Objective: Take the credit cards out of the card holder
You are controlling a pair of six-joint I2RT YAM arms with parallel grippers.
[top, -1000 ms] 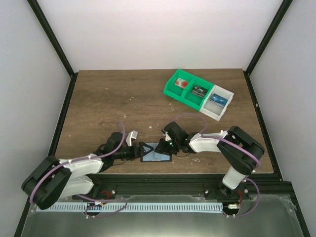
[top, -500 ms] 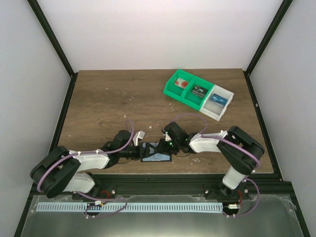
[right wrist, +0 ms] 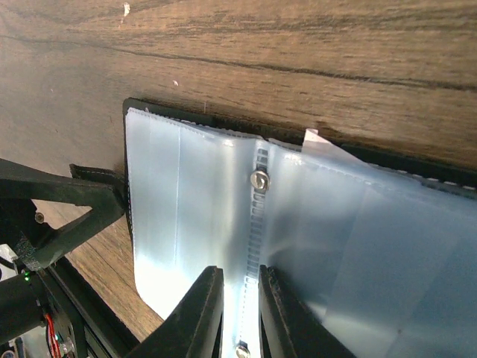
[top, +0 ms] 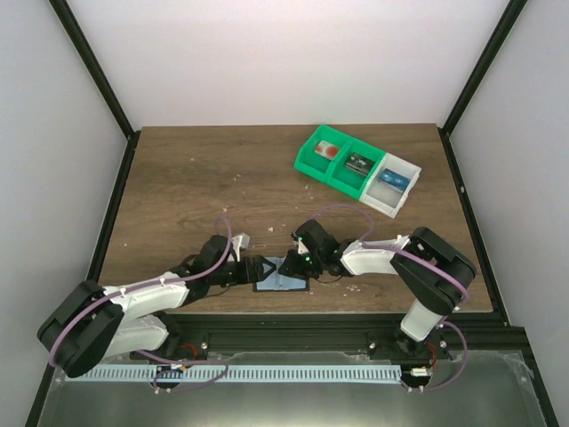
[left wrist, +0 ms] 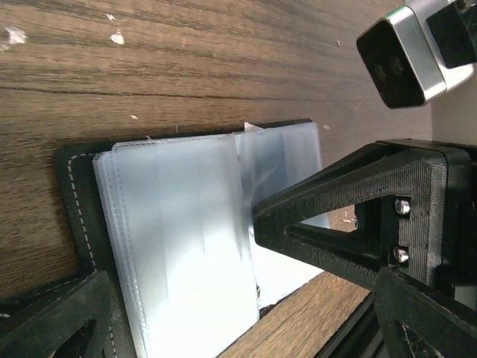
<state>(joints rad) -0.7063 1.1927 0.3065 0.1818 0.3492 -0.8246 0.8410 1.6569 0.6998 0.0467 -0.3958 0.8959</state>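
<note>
The table (top: 178, 178) is dark brown wood-grain board, and its streaky grain fills the background of both close-up views (left wrist: 186, 45) (right wrist: 335, 45). Small white flecks (top: 237, 178) are scattered over it; a couple sit near the top edge in the left wrist view (left wrist: 117, 36), and one in the right wrist view (right wrist: 125, 9). Toward the far right stands a compartment bin, set at a slant, with two green sections (top: 305, 153) joined to a white one (top: 382, 206). Plain white walls (top: 284, 62) close in the space, with black frame posts running up at the left (top: 89, 62) and right (top: 484, 62). Along the near edge runs a pale slotted strip (top: 293, 372) above a grey metal sheet (top: 293, 405).
</note>
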